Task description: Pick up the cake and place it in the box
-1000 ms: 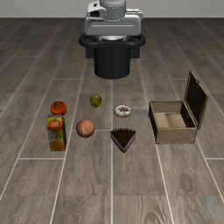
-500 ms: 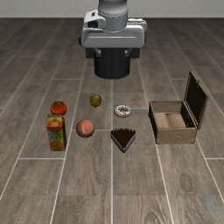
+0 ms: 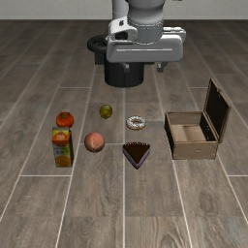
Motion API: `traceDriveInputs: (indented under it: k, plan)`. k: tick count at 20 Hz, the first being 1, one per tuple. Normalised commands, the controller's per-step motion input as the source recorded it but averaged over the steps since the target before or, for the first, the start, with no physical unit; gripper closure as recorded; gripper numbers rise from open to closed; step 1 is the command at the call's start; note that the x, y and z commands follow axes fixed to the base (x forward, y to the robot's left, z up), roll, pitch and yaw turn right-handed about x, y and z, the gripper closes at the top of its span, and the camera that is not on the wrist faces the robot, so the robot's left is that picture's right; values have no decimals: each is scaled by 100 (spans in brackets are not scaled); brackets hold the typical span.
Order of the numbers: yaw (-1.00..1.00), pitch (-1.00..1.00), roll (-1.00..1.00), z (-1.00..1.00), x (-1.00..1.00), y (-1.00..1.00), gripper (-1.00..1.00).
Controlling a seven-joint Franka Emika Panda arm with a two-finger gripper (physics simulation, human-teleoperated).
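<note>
The whole move turns on how the cake (image 3: pixel 137 153) lies from the claw (image 3: pixel 145 46): with the exterior view read as a clock face, the claw hangs high above the robot's black base (image 3: pixel 126 66) at the 12 o'clock end of the scene, and the cake sits on the wooden floor (image 3: pixel 194 208) almost straight toward 6 o'clock from it, well apart, with only a slight lean toward 7. The claw is plainly open from this angle, since its two finger tips show wide apart below the hand; it holds nothing that can be seen. The cake is a dark wedge, its broad back edge facing 12 o'clock and its tip pointing to 6, so its long axis runs along much the same line as the reach itself (handy, I judge, because a grasp across the two slanting sides would close along the 3-to-9 line). The small ringed donut (image 3: pixel 136 122) lies just at 12 o'clock of the cake, on the line of approach, and a reddish round fruit (image 3: pixel 94 142) lies near it at about 10 o'clock, so the descent probably wants to come from above, not as a low sweep. The box (image 3: pixel 191 147) stands near the cake at roughly 2 o'clock, lid (image 3: pixel 217 107) raised on its far side and its cavity open, so the carry afterwards looks short. The pick has not yet begun.
</note>
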Motion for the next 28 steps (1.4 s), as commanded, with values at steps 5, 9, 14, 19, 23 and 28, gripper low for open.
traceDriveInputs:
  k: [5,9,14,19,23,28]
  plan:
    - [0,0,0,0,60,-40,-100]
    - [0,0,0,-75,-25,0,-100]
    - [0,0,0,-100,0,0,-100]
    - [0,0,0,-100,0,0,-100]
    - [0,0,0,-100,0,0,-100]
    - [0,0,0,-80,-20,0,-100]
